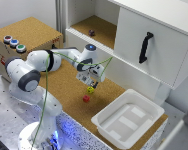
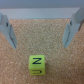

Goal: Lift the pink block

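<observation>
Pink block (image 1: 86,99) resting on cork tabletop (image 1: 69,90), a cube, no long axis evident. At 7 o'clock of yellow cube (image 1: 90,90), just beside it. Below hand (image 1: 94,82), apart. Hand wide open, gripping nothing; white bin (image 1: 128,119) at 4 o'clock.

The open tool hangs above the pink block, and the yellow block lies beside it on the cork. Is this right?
Not quite. The open tool hangs above the yellow block, not the pink block; the pink one lies beside it on the cork. The wrist view shows it: the yellow block lies below the two fingers.
</observation>
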{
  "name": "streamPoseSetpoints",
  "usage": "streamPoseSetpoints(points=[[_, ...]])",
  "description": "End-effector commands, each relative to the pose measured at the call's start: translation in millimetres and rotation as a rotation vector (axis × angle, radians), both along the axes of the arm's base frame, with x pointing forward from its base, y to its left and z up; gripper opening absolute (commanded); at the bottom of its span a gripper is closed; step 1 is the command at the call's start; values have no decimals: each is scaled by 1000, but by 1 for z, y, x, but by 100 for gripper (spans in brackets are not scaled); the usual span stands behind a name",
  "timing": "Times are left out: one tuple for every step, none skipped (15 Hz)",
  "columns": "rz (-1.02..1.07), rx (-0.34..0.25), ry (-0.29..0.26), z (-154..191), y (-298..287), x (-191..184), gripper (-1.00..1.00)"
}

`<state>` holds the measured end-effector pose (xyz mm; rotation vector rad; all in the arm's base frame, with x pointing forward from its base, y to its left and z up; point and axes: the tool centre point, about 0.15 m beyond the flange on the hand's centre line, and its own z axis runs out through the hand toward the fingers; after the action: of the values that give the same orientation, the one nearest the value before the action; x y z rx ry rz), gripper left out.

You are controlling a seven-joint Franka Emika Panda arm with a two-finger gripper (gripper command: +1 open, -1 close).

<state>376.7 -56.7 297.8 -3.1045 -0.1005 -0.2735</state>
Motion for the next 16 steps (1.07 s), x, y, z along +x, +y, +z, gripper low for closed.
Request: streamPoseSetpoints(points=[[18, 21, -2, 2, -3, -5, 100], [18, 21, -2, 2, -3, -5, 100], [18, 21, -2, 2, -3, -5, 100], [18, 21, -2, 2, -3, -5, 100], [18, 21, -2, 2, -3, -5, 100], [18, 21, -2, 2, -3, -5, 100], [18, 21, -2, 2, -3, -5, 100], [18, 21, -2, 2, -3, -5, 100], [18, 21, -2, 2, -3, -5, 100], [18, 21, -2, 2, -3, -5, 100], [7, -14, 3, -2, 0, -2, 100], [12, -33, 13, -8, -2, -8, 100], [4, -56, 20, -9, -15, -15, 100], [-12, -66, 29, -16, -21, -22, 100], [-24, -57, 42, -23, -28, -29, 100], [-25, -66, 51, -30, -32, -36, 100]])
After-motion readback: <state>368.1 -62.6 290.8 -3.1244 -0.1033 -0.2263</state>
